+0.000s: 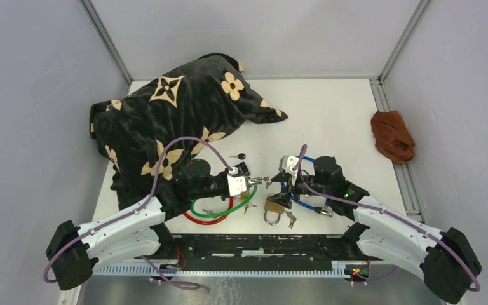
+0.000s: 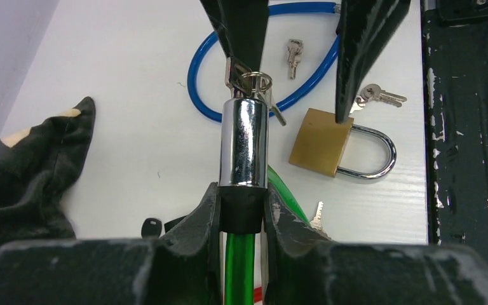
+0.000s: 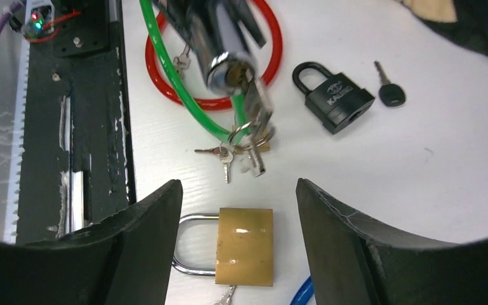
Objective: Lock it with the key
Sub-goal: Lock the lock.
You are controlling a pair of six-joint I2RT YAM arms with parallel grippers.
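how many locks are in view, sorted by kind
cable locks: 3 (green cable lock, red cable lock, blue cable lock)
padlocks: 3 (large brass padlock, small brass padlock, black padlock)
total: 6

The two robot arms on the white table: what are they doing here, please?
The left gripper is shut on the shiny chrome cylinder lock of the green cable and holds it up. A silver key on a ring sits in the end of the lock. The right gripper faces that key with its jaws open and holds nothing. The large brass padlock lies beneath it. Whether the key is already turned cannot be told.
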